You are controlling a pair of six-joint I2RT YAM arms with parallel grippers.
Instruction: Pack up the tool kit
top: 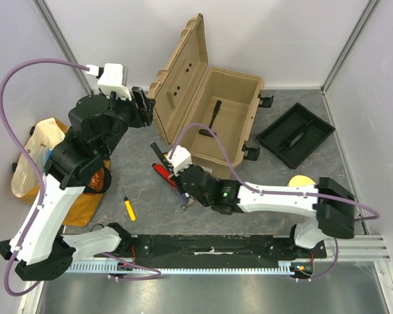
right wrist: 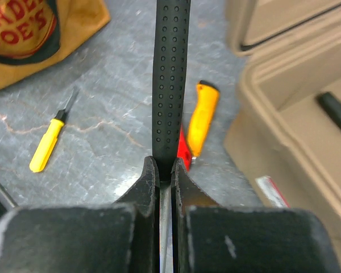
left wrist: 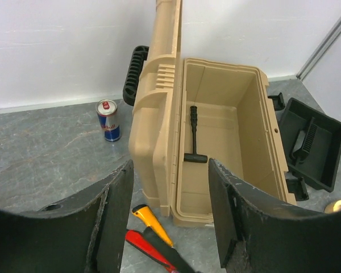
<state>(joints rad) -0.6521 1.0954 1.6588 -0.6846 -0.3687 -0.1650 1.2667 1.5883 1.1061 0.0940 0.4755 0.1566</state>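
The tan toolbox (top: 232, 98) stands open with its lid (top: 183, 72) upright; a black T-shaped tool (left wrist: 194, 136) lies inside. My right gripper (right wrist: 165, 162) is shut on a hammer, where its black dimpled handle (right wrist: 170, 74) meets the metal shaft, low over the table in front of the box (top: 183, 191). Under the handle lie a red knife (right wrist: 183, 151) and an orange-yellow knife (right wrist: 203, 116). A yellow screwdriver (top: 128, 206) lies to the left. My left gripper (left wrist: 170, 222) is open and empty, up beside the lid (top: 144, 108). The black inner tray (top: 295, 134) rests right of the box.
A yellow-orange cloth bag (top: 46, 157) sits at the left under the left arm. A drink can (left wrist: 108, 119) stands behind the lid near the back wall. A round yellow disc (top: 301, 181) lies near the right arm's elbow. Walls close in on three sides.
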